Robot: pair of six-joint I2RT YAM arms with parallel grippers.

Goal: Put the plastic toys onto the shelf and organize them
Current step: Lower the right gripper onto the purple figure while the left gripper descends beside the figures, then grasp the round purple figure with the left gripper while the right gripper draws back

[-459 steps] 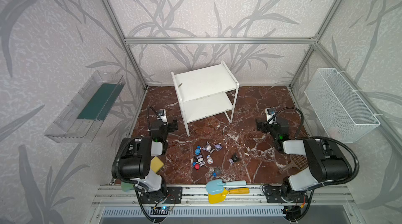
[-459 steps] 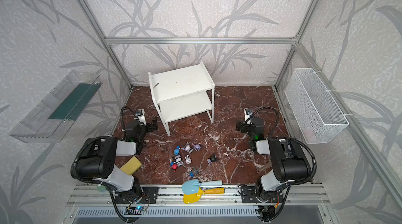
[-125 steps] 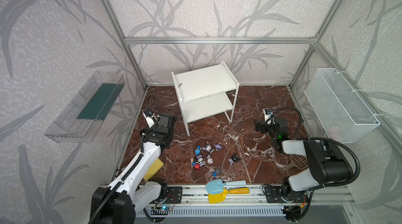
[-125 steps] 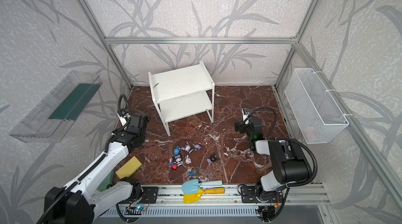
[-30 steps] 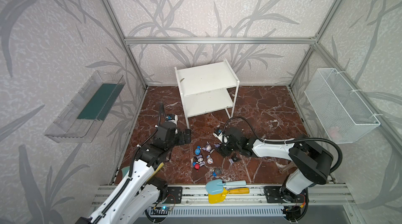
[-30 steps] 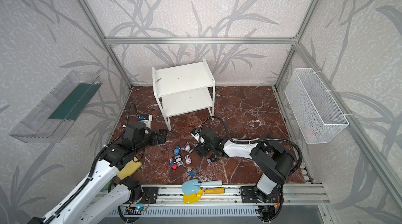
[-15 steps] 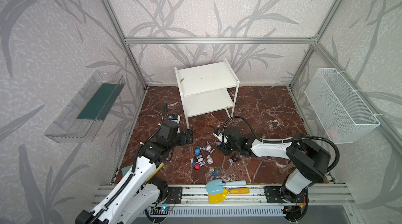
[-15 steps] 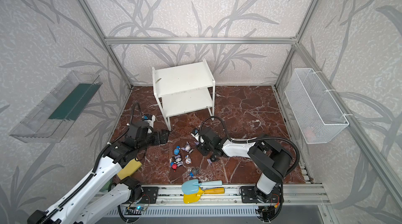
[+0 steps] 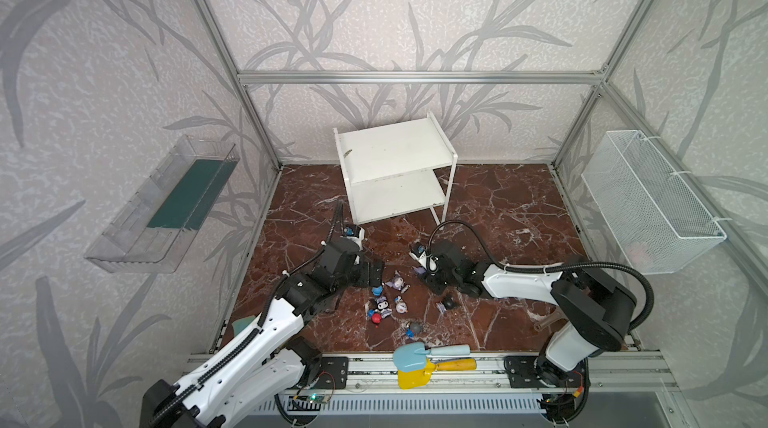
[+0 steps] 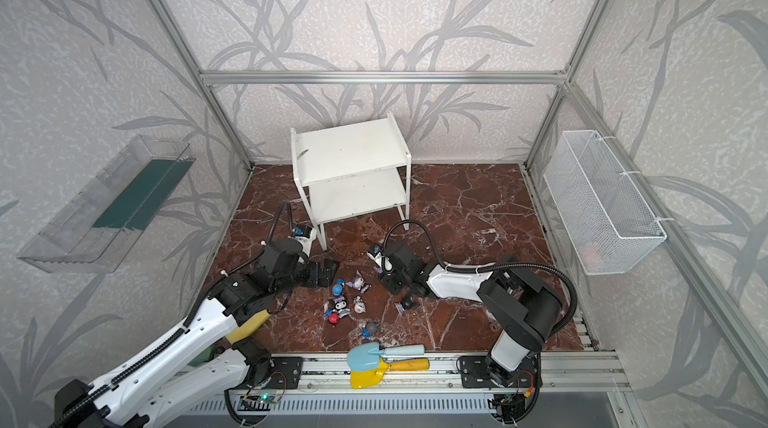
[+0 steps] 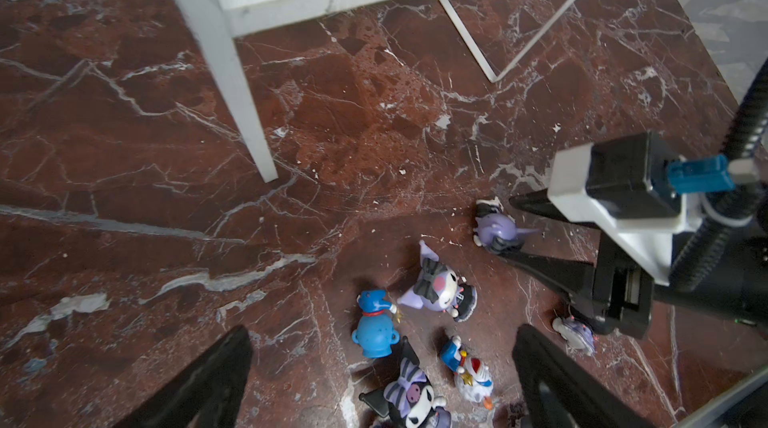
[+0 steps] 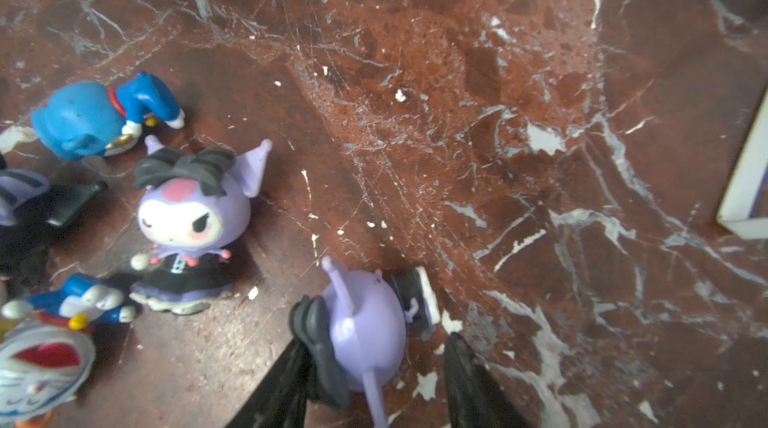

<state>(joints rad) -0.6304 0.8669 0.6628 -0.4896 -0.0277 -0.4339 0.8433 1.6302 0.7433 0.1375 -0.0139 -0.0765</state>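
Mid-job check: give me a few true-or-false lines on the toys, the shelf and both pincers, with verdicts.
1. Both boards of the shelf are bare. True.
2. The left pincer is shut on a toy. False: it is open and empty, near the toys.
3. The right pincer straddles a purple toy lying on the floor. True.
4. The shovels lie among the toys. False: they lie on the front rail.
5. The basket stands on the floor. False: it hangs off the floor at the right of both top views.
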